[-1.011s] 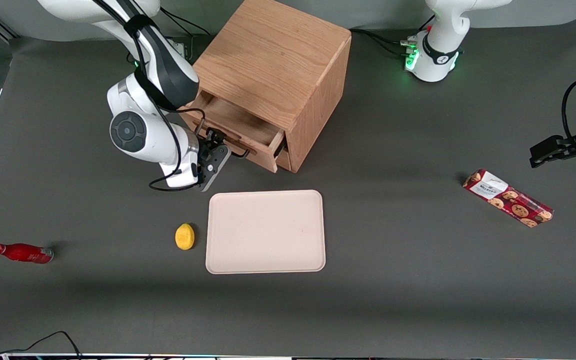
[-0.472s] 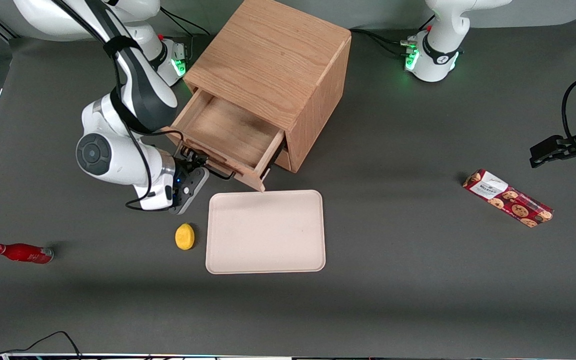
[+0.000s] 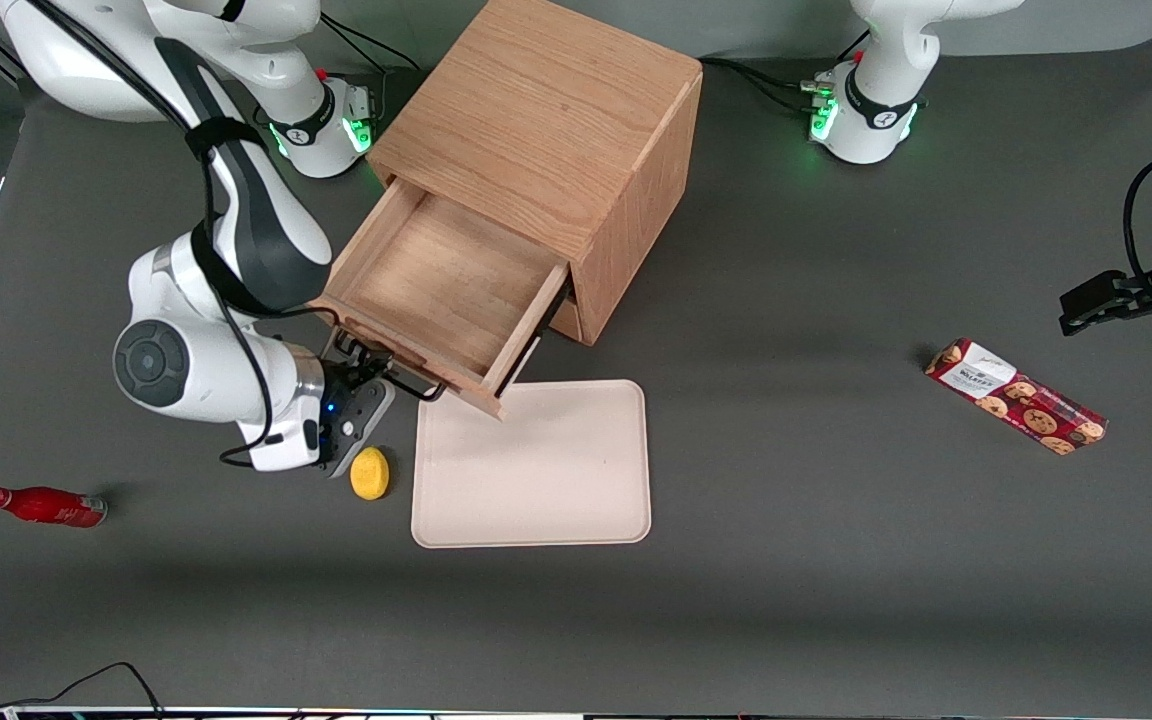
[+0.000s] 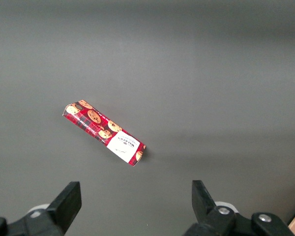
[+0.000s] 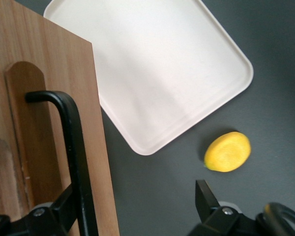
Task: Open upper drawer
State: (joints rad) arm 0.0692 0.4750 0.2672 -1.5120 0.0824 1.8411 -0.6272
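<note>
Oak box of the upper drawer (image 3: 433, 297) now stands well out of the cabinet (image 3: 546, 150), its bare wooden floor fully exposed to the front camera. Compared with 1.0 s ago, when only a narrow strip of the inside showed, and 0.5 s ago, when it was roughly half out, the travel has grown at each of the 2 steps, so I read the pull as nearly finished. The drawer's near corner now overhangs the edge of the beige tray (image 3: 536, 470). My gripper (image 3: 364, 368) sits at the drawer front, well above the table and on the working arm's side, and it has retreated toward the front camera together with the drawer. In the right wrist view the black handle (image 5: 73, 142) runs against 1 finger (image 5: 64, 209) while the other finger (image 5: 206, 196) stands well apart from it, so the jaws look spread, hooked around the bar, not clamped on it. The yellow lemon (image 3: 370, 473) now lies just beside the wrist housing; earlier there was clear table between them. My judgement: task essentially achieved; any further pull risks nudging the lemon or drawing the box off its runners. The lower drawer is hidden under the upper one.
</note>
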